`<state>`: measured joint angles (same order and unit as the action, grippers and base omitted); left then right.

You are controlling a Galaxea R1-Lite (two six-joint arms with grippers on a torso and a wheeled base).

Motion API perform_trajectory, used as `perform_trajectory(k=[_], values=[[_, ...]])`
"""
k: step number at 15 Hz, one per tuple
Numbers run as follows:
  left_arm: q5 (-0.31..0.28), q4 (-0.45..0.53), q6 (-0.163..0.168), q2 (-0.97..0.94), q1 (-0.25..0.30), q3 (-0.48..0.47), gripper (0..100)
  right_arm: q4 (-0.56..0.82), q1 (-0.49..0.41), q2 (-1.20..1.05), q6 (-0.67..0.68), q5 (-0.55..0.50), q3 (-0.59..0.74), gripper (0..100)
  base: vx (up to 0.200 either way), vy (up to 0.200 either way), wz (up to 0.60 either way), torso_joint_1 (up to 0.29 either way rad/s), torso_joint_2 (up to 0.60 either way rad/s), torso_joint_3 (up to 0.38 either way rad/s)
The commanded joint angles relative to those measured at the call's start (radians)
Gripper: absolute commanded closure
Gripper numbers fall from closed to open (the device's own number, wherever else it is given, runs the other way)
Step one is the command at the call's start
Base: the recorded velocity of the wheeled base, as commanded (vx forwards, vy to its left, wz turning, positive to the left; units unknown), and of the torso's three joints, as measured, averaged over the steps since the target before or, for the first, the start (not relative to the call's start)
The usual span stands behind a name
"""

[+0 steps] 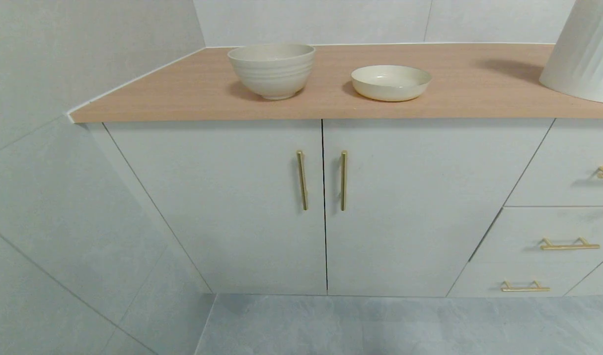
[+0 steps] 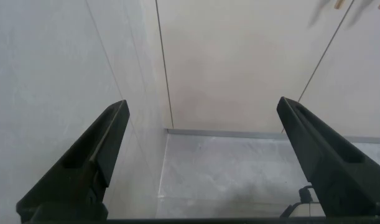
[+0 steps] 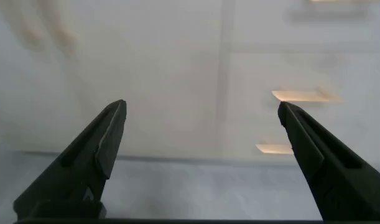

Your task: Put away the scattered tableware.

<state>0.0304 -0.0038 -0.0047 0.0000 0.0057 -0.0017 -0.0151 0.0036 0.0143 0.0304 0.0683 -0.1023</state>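
A deep cream ribbed bowl point(image 1: 272, 69) stands on the wooden countertop point(image 1: 183, 93), toward its left. A shallow cream dish point(image 1: 390, 82) sits to its right. Below them is a white cabinet with two shut doors and two vertical gold handles point(image 1: 302, 180) point(image 1: 343, 180). My left gripper point(image 2: 202, 124) is open, low down, facing the cabinet's base and the grey floor point(image 2: 227, 174). My right gripper point(image 3: 202, 124) is open too, held low before the cabinet front, with gold drawer handles point(image 3: 298, 95) beyond it. Nothing lies between either pair of fingers.
A large white ribbed container point(image 1: 585, 54) stands at the right end of the counter. Drawers with gold handles point(image 1: 569, 244) fill the right side of the cabinet. A tiled wall point(image 1: 59, 172) closes in on the left. Grey floor point(image 1: 380, 325) lies in front.
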Motion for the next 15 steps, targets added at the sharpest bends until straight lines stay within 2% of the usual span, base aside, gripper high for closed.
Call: perform_trajectory(k=[1, 4, 5, 6, 7, 8, 12, 13, 15], values=[[0.000, -0.001, 0.000, 0.000, 0.000, 0.000, 0, 0.078, 0.032, 0.193, -0.001, 0.234, -0.166, 0, 0.000, 0.000, 0.00, 0.000, 0.00, 0.000], [0.000, -0.001, 0.000, 0.000, 0.000, 0.000, 0, 0.047, 0.038, 0.561, -0.006, 0.522, -0.206, 0, 0.000, 0.000, 0.00, 0.000, 0.00, 0.000], [0.000, -0.001, -0.001, 0.000, 0.000, 0.000, 0, 0.030, 0.045, 0.616, -0.007, 0.554, -0.218, 0, 0.000, 0.000, 0.00, 0.000, 0.00, 0.000], [0.000, -0.001, 0.000, 0.000, 0.000, 0.000, 0, -0.034, 0.095, 0.762, -0.006, 0.605, -0.266, 0, 0.000, 0.000, 0.00, 0.000, 0.00, 0.000], [0.000, -0.001, 0.000, 0.000, 0.000, 0.000, 0, -0.063, 0.134, 0.829, -0.007, 0.605, -0.284, 0, 0.000, 0.000, 0.00, 0.000, 0.00, 0.000], [0.000, -0.001, 0.000, 0.000, 0.000, 0.000, 0, -0.141, 0.233, 0.951, -0.012, 0.596, -0.327, 0, 0.000, 0.000, 0.00, 0.000, 0.00, 0.000], [0.000, -0.001, 0.000, 0.000, 0.000, 0.000, 0, -0.597, 0.492, 1.357, -0.037, 0.554, -0.422, 0, 0.000, 0.000, 0.00, 0.000, 0.00, 0.000], [0.000, -0.001, 0.000, 0.000, 0.000, 0.000, 0, -0.666, 0.504, 1.443, -0.026, 0.535, -0.485, 0, 0.000, 0.000, 0.00, 0.000, 0.00, 0.000], [0.000, -0.001, 0.000, 0.002, 0.000, 0.000, 0, -0.703, 0.507, 1.580, 0.005, 0.510, -0.634, 0, 0.000, 0.000, 0.00, 0.000, 0.00, 0.000]])
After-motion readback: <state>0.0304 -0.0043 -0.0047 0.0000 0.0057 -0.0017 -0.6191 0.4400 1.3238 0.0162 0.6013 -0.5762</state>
